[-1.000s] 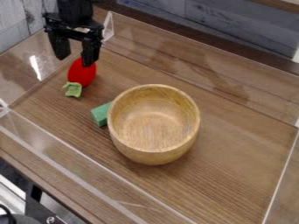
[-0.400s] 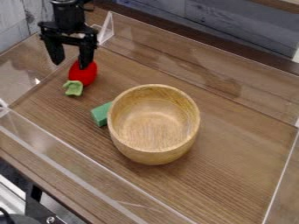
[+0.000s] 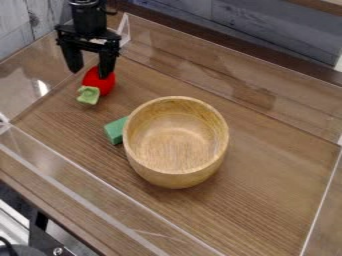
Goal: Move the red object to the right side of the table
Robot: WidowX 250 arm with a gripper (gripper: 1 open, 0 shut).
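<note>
On wood-grain table, acrylic walls

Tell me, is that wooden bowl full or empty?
Empty. The wooden bowl sits upright on the table, and its bare inside shows right down to the bottom, with nothing lying in it.

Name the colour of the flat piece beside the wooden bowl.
Green; the flat piece shows in the only camera view.

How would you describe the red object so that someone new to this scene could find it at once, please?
Start at the big wooden bowl in the middle of the table and look to the far left corner, under the open black pincer. There lies the red object, a small strawberry-shaped toy with a pale green cap, unlike the flat green piece beside the bowl.
</note>
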